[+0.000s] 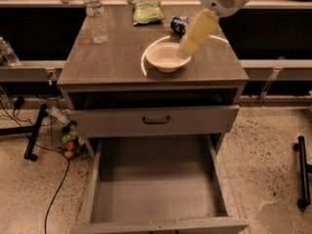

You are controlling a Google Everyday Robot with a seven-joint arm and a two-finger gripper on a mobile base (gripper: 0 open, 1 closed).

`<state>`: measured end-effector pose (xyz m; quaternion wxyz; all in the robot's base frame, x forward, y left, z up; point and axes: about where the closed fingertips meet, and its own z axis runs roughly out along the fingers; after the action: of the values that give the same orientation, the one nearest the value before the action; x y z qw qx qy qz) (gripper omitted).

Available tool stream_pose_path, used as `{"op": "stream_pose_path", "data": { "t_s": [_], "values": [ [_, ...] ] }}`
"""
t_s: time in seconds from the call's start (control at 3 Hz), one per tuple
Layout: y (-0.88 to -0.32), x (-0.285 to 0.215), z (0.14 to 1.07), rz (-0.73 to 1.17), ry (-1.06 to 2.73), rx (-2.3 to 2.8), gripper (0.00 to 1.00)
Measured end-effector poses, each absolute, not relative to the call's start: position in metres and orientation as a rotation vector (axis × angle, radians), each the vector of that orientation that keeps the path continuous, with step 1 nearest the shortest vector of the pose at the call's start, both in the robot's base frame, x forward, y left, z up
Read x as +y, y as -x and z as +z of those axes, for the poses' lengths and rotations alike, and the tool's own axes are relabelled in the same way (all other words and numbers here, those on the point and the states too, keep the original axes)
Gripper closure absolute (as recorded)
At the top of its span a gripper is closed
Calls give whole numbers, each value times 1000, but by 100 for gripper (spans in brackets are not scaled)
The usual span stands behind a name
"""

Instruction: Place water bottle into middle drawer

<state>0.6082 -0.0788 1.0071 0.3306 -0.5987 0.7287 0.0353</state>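
Note:
The water bottle (96,14), clear with a white cap and pale label, stands upright at the back left corner of the cabinet top. My gripper (185,48) hangs from the arm at the upper right and sits high over the right rim of a white bowl (165,57), well to the right of the bottle and holding nothing that I can see. The middle drawer (156,199) is pulled fully out at the bottom of the view, and its grey floor is bare.
A blue soda can (179,23) lies behind the gripper. A green snack bag (147,10) lies at the back centre. A grey drawer front with a black handle (156,120) sits slightly open above the middle drawer. Cables and a stand are on the floor at left.

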Motion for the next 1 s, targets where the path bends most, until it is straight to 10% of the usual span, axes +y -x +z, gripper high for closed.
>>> {"op": "stream_pose_path", "data": {
  "t_s": [1.0],
  "values": [
    [-710,64,999,336,1468,1784,0]
  ]
}}
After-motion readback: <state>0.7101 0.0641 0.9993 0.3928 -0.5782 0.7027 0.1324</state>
